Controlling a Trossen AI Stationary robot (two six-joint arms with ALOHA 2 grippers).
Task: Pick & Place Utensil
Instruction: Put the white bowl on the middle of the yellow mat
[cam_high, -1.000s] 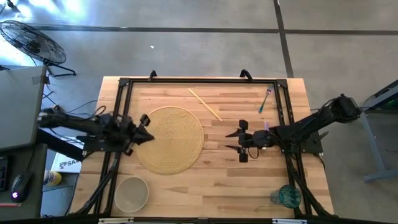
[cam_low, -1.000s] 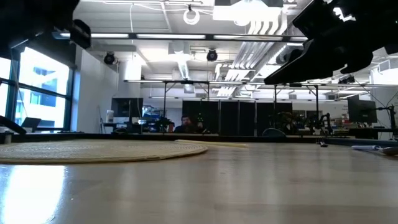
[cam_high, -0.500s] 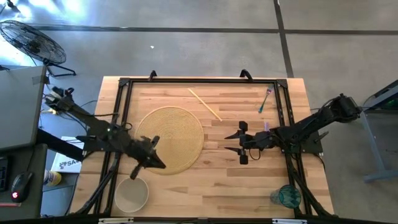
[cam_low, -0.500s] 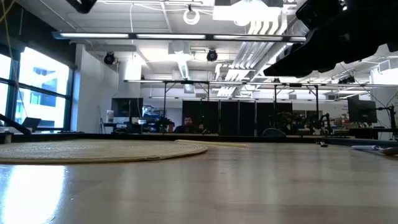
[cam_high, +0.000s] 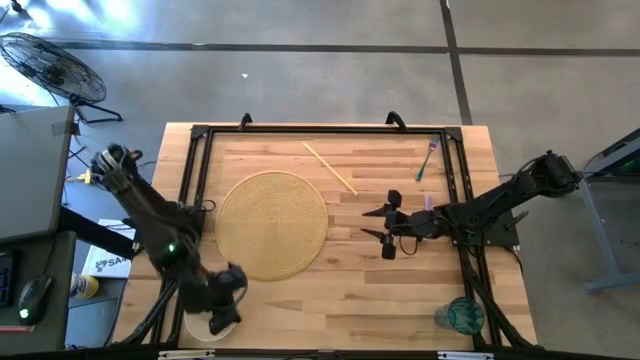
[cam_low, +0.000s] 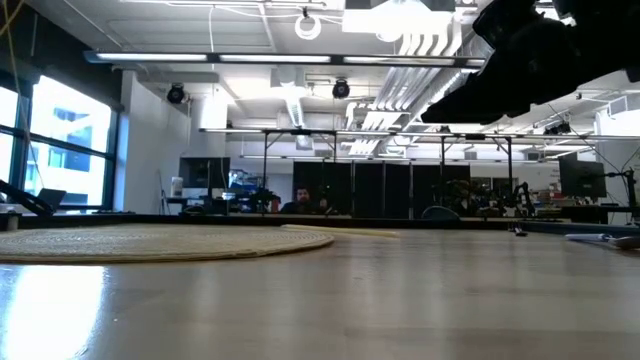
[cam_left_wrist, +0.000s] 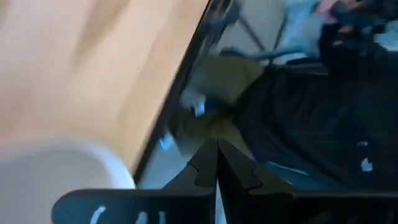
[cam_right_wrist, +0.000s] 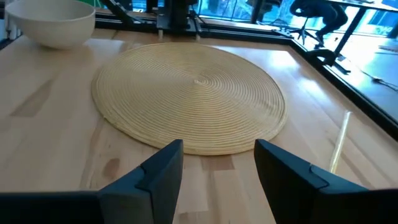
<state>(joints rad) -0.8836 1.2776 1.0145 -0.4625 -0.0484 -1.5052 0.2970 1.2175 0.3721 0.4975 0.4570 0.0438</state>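
Observation:
A teal-handled utensil (cam_high: 427, 160) lies on the table near the far right corner. A thin wooden stick (cam_high: 330, 167) lies slantwise beyond the round woven placemat (cam_high: 272, 225), and shows in the right wrist view as the stick (cam_right_wrist: 341, 140). My right gripper (cam_high: 367, 224) is open and hovers just right of the placemat (cam_right_wrist: 193, 93), fingers pointing left. My left gripper (cam_high: 220, 315) is shut (cam_left_wrist: 216, 158) and sits over the pale bowl (cam_high: 195, 322) at the near left corner. Whether it touches the bowl (cam_left_wrist: 56, 168), I cannot tell.
A teal glass (cam_high: 460, 315) stands near the near right corner. A black frame (cam_high: 200, 135) runs along the table's far and side edges. Bare wood lies between the placemat and the right gripper. The right arm (cam_low: 530, 60) hangs above the table in the low view.
My left arm has swung from the placemat's left edge toward the table's near edge, and its gripper now sits over the bowl. The right arm has kept still.

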